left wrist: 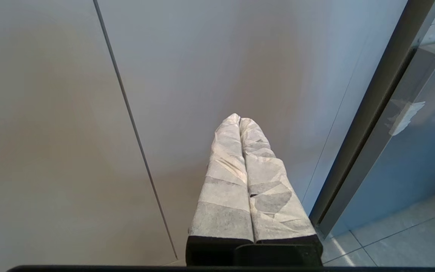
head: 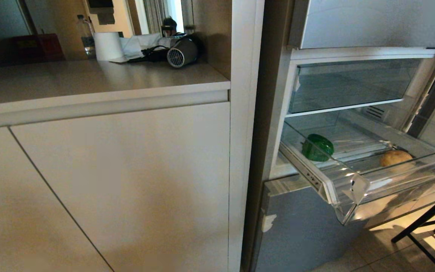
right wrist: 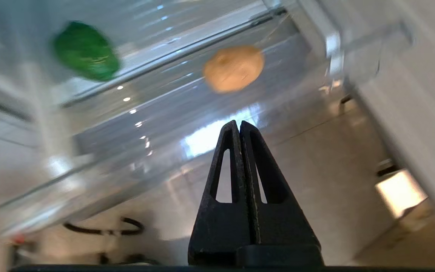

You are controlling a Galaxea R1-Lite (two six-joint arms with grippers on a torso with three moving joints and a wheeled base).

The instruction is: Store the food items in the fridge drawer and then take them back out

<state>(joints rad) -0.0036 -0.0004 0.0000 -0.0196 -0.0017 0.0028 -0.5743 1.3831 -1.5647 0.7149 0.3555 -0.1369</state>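
The clear fridge drawer (head: 347, 189) stands pulled out of the silver-grey fridge. Inside it lie a dark-green bell pepper (head: 317, 147) toward the left and a tan potato (head: 395, 157) toward the right. In the right wrist view the pepper (right wrist: 86, 51) and potato (right wrist: 233, 68) show through the clear drawer (right wrist: 100, 162), with my right gripper (right wrist: 239, 124) shut and empty, in front of and above it. My left gripper (left wrist: 239, 118), wrapped in pale cloth, is shut and points at the cabinet door. Neither arm appears in the head view.
A glass shelf (head: 347, 105) sits above the drawer. Left of the fridge is a beige cabinet (head: 119, 181) with a counter holding a paper roll (head: 108, 46), a hair dryer (head: 181, 53) and a water bottle (head: 86, 36). A black metal frame (head: 429, 223) stands on the tiled floor at right.
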